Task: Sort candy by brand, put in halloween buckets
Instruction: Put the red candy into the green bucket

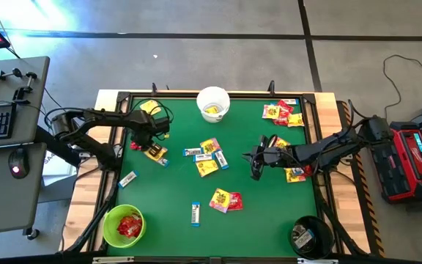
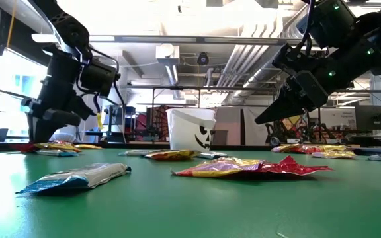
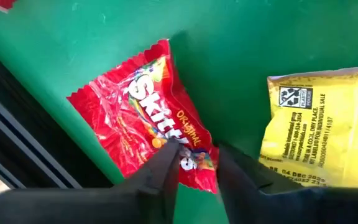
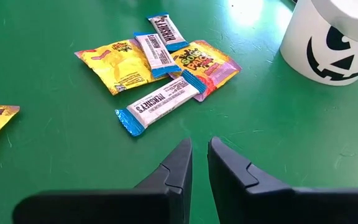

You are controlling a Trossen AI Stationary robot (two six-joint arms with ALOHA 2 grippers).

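Since the jaws are already down on it: the left gripper (image 3: 197, 163) stands over one end of a red packet (image 3: 146, 120), near the left edge of the tabletop (image 1: 174, 187).
Red packet, lie: flat on the green, its long axis running away from the jaws at a slant; the near end sits between the fingertips (image 3: 169, 155).
Jaws, left: narrowed around that near end, one tip on each side and touching the wrapper; whether they have it firmly pinched I cannot tell.
Neighbour: a yellow packet (image 3: 319, 127) lies just beside the red one, apart from it and outside the jaws.
Which arm is nearer: the left, by far; the right gripper (image 1: 258, 158) hangs over the middle-right of the tabletop, well apart from this packet.
Jaws, right: nearly together with only a slit between them, holding nothing; ahead of them lie a white-and-blue bar (image 4: 158, 106) and more candy, with the white bucket (image 4: 334, 40) beyond.
Where it should go, as I judge: the green bucket (image 1: 123, 224) at the near left corner already holds red packets, so this one belongs there.
What the move turns on: the grip is on the packet's end, so once lifted it will likely hang down from the jaws; the bucket lies on the same side as the left arm, towards the front edge.
Other bucket: the black bucket (image 1: 311, 236) sits at the near right corner.
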